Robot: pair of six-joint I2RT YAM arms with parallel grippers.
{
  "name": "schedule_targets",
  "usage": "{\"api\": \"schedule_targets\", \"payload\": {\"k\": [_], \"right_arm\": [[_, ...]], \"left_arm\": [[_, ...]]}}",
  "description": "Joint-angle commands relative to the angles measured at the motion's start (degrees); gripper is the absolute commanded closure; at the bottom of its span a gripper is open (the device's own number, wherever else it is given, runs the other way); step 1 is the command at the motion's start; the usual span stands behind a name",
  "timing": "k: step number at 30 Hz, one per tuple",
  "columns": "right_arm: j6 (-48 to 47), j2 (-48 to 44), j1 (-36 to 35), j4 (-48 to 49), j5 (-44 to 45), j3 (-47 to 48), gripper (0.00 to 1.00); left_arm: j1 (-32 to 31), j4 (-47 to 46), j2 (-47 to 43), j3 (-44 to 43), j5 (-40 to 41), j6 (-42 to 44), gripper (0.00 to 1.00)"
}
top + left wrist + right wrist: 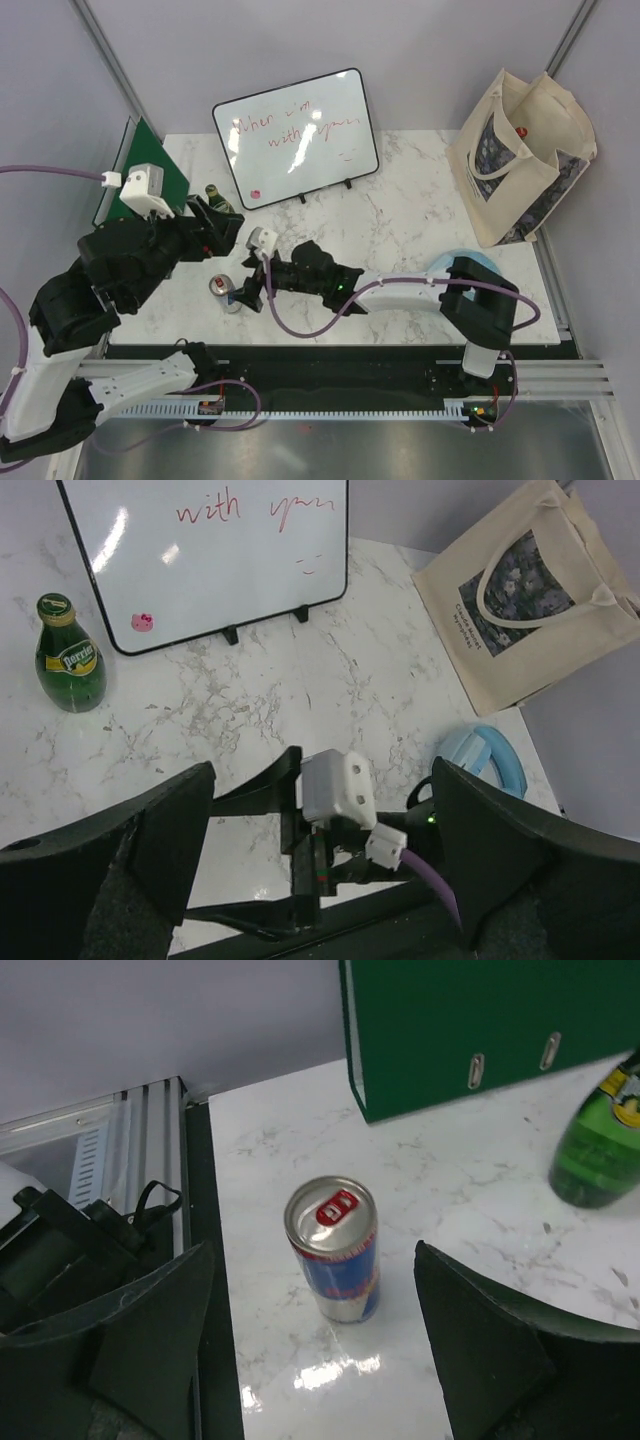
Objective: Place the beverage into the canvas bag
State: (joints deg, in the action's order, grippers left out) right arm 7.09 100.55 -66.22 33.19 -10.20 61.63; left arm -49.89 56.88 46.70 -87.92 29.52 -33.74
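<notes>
A blue and silver beverage can with a red tab stands upright near the table's front left; it also shows in the top view. My right gripper is open and empty, just short of the can, its jaws wider than the can; in the top view the right gripper is right of the can. My left gripper is open and empty, hovering high at the left. The cream canvas bag with a dark picture panel stands at the far right and also shows in the left wrist view.
A green glass bottle stands at the back left, also seen in the left wrist view and the right wrist view. A green binder stands to the left of it. A whiteboard stands at the back. A pale blue round object lies near the right arm.
</notes>
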Motion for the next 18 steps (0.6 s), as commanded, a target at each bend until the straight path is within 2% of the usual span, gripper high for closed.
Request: {"api": "schedule_targets", "payload": {"k": [1, 6, 10, 18], "right_arm": [[-4.98, 6.31, -2.95, 5.92, -1.15, 7.36, 0.11], [-8.48, 11.94, -4.71, 1.1, 3.42, 13.86, 0.1], [-11.66, 16.42, -5.33, -8.38, 7.91, 20.72, 0.11], [-14.21, 20.47, -5.68, -10.16, 13.36, 24.68, 0.11]], "left_arm": [[0.14, -2.13, -3.18, -3.22, -3.06, 6.49, 0.04], [0.14, -2.57, -7.41, -2.52, -3.41, 6.93, 0.03], [0.14, -2.65, -9.52, -1.9, -3.24, 7.37, 0.03], [0.14, -2.65, -14.0, -2.43, -0.08, 7.37, 0.03]]}}
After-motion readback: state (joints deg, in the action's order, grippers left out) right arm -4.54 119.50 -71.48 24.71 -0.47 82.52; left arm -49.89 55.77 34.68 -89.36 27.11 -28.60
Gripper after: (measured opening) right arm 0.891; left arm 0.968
